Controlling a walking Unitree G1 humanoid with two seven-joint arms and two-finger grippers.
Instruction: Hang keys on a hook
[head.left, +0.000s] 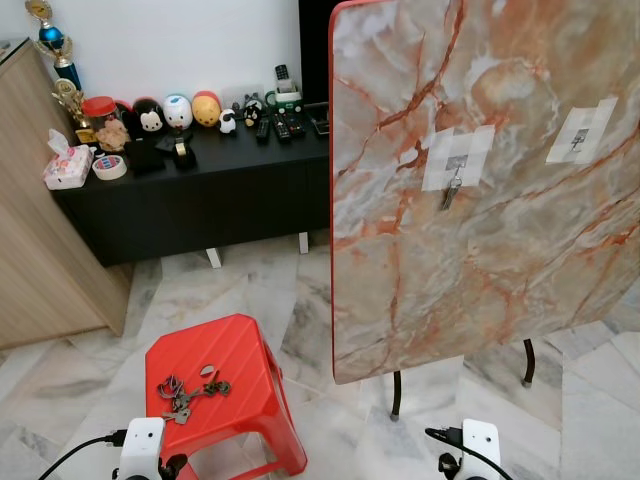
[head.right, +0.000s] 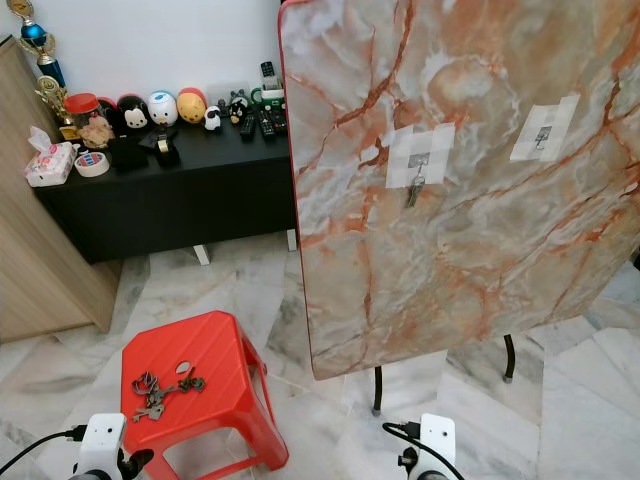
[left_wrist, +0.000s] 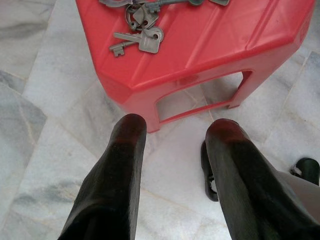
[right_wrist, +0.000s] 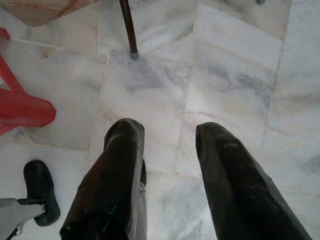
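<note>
pale marble floor (head.left: 240, 280) runs under everything we see, and on it stands a red plastic stool (head.left: 235, 395) just ahead of us and to our left. on the stool's top lies a bunch of keys (head.left: 185, 392), spread loosely over the near-left part of the seat; in the left wrist view the same keys (left_wrist: 140, 35) rest near the stool's far edge, untouched. our left pincer (left_wrist: 175, 150) hangs low in front of the stool, above the floor, its two black fingers standing apart with nothing between them. our right pincer (right_wrist: 167, 155) hangs over bare floor to the right of the stool, fingers likewise spread and holding nothing; a thin dark leg (right_wrist: 127, 27) of the tipped worktop stands on the tiles beyond it.

beyond the stool, to its right, a marble-patterned worktop (head.left: 500, 250) with a red rim is tipped up on edge, its face turned toward us. two pale tape patches are stuck on it, each carrying a small hook: the nearer hook (head.left: 456, 165) already has a single key dangling from it, and the other hook (head.left: 580, 135) sits farther right. against the white wall behind, a low black cabinet (head.left: 200, 190) carries round toy figures, remote controls, a roll of tape and a tissue box, with a trophy (head.left: 52, 45) beside a wooden panel at the left.
</note>
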